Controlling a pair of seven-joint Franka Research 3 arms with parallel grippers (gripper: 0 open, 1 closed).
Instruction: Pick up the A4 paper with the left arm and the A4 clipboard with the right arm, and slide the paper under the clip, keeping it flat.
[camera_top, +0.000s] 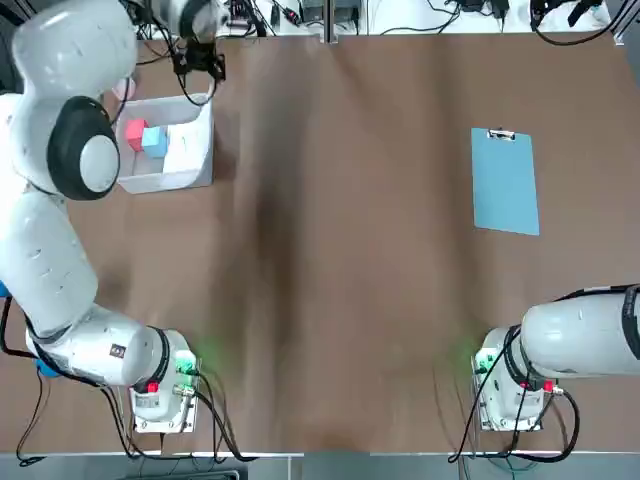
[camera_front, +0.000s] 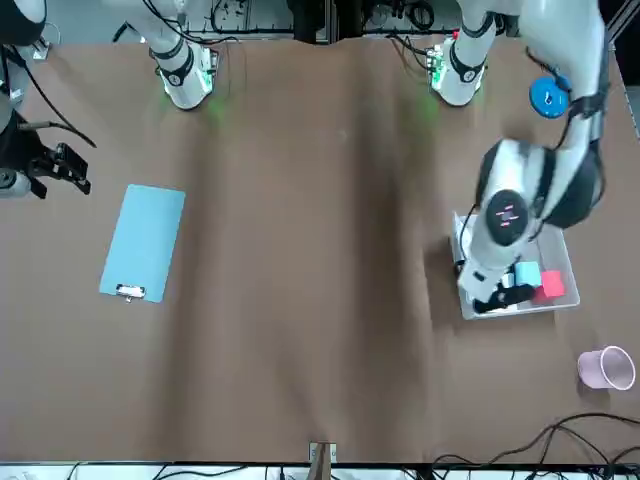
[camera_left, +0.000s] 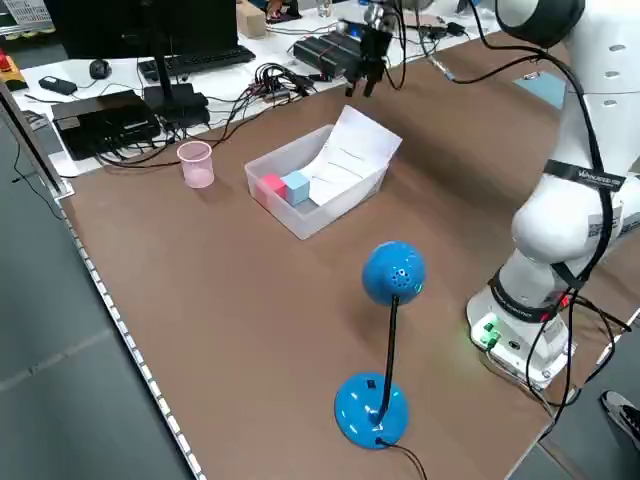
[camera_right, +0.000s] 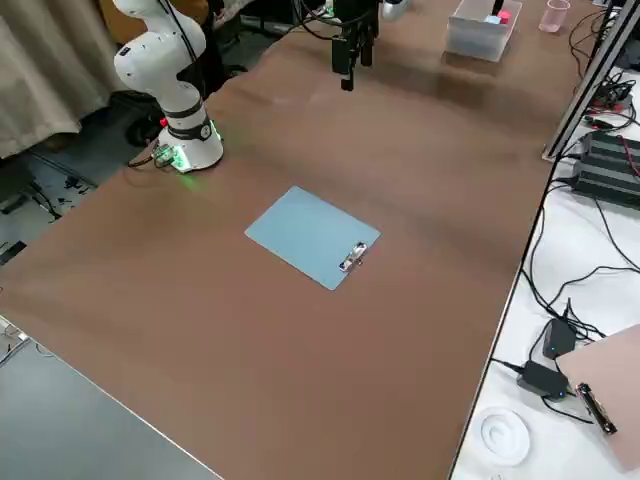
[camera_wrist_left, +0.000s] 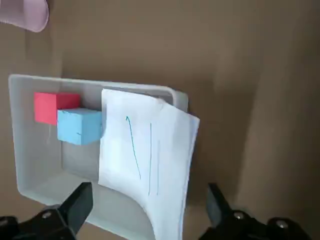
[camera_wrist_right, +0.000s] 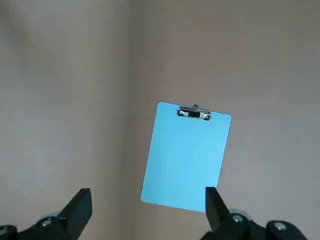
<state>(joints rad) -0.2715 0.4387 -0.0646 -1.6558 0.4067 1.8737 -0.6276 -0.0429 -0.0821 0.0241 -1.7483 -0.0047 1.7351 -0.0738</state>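
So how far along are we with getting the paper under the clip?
Nothing is done yet. The A4 paper sits curled in the clear bin beside two blocks, and the left gripper hangs open above it. The A4 clipboard lies flat on the table, its clip empty, with the right gripper open overhead. Both pickups and the slide remain.

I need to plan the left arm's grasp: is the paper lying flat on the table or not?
Not flat. The A4 paper leans in the clear bin, curving over its rim, beside the two blocks.
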